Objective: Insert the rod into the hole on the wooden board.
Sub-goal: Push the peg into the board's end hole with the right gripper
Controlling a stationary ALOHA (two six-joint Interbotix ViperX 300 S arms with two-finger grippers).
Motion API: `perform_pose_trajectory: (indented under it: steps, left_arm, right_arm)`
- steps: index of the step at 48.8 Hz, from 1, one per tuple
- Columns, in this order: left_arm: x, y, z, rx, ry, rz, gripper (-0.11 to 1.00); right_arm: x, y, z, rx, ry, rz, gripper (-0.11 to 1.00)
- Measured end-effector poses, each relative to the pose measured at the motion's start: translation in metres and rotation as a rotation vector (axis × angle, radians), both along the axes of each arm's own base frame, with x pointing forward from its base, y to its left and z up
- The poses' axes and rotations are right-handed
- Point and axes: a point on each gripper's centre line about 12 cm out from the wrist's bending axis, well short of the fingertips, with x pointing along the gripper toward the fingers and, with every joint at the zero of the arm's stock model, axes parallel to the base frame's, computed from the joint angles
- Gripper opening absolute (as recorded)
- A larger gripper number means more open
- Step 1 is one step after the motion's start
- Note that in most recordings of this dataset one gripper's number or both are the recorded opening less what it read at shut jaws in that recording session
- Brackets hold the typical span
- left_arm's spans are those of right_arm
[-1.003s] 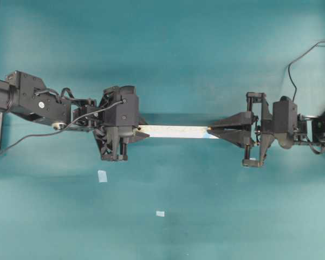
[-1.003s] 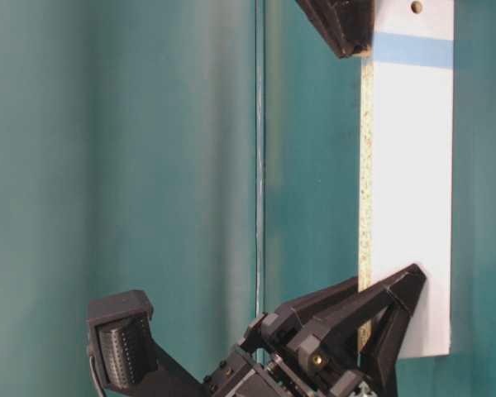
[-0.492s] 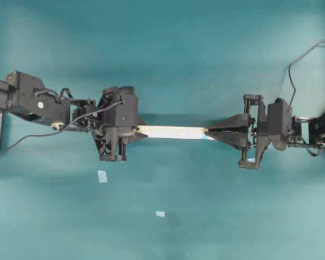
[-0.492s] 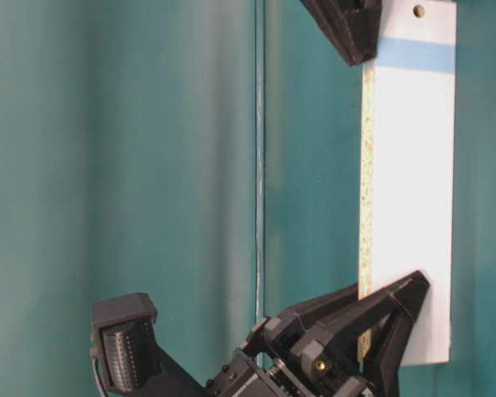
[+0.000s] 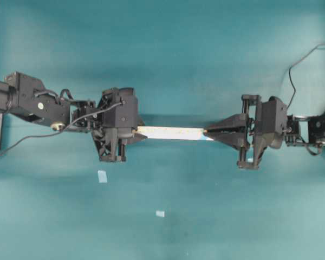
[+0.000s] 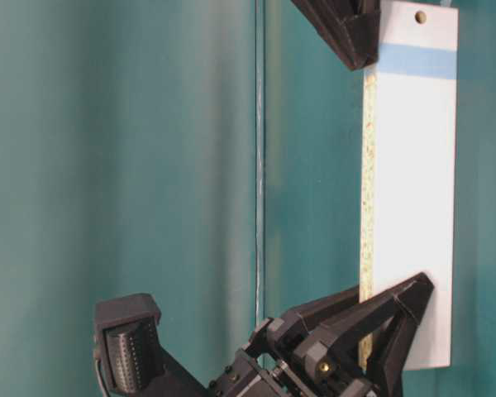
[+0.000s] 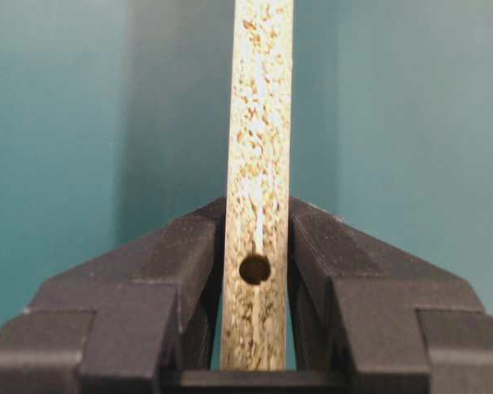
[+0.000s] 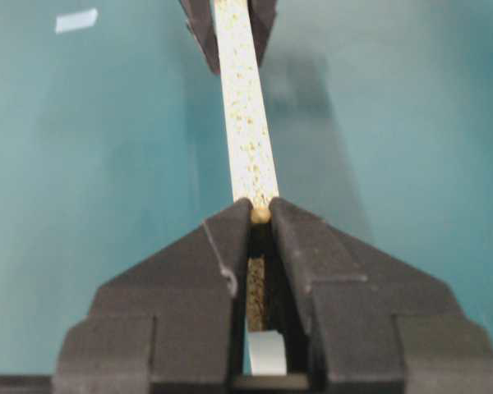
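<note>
Seen from overhead, a long narrow wooden board (image 5: 170,132) runs left to right across the middle of the frame, above a teal surface (image 5: 206,54). Its speckled tan particle-board edge faces up; the table-level view shows smooth white broad faces and a pale-blue band near the far end.

The left end effector (image 5: 140,131), centre left, is clamped on the board's left end. Its wrist view shows black wedge-shaped fingers (image 7: 181,254) pressed against both white faces, with an unmarked dark hole between them.

The right end effector (image 5: 207,131), centre right, is pinched nearly shut on the rod (image 8: 261,215), a tiny cream-tan dowel whose rounded tip peeks out between the fingertips in the wrist view. It sits over the board's right end, its long axis apparently pointing down at the speckled edge. The marked hole is hidden beneath the fingers, so alignment cannot be judged. The right arm is nearer the target.
</note>
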Motion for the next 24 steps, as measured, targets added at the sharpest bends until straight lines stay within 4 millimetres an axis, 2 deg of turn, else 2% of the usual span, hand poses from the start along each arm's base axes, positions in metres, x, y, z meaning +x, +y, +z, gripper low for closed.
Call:
perform_pose_trajectory:
  steps: [16, 18, 24]
  left_arm:
    - [0.0023, -0.0011, 0.0019, -0.001, -0.006, -0.002, 0.32]
    - [0.0023, -0.0017, 0.0019, 0.000, -0.006, -0.005, 0.32]
    - [0.0021, -0.0023, 0.0012, -0.001, -0.003, -0.005, 0.32]
  right_arm:
    - [-0.0035, 0.0001, 0.0023, 0.017, 0.051, -0.007, 0.10]
    - [-0.0033, 0.0001, 0.0020, 0.018, 0.056, -0.008, 0.15]
    - [0.0008, 0.0005, 0.0023, 0.028, 0.073, -0.015, 0.43]
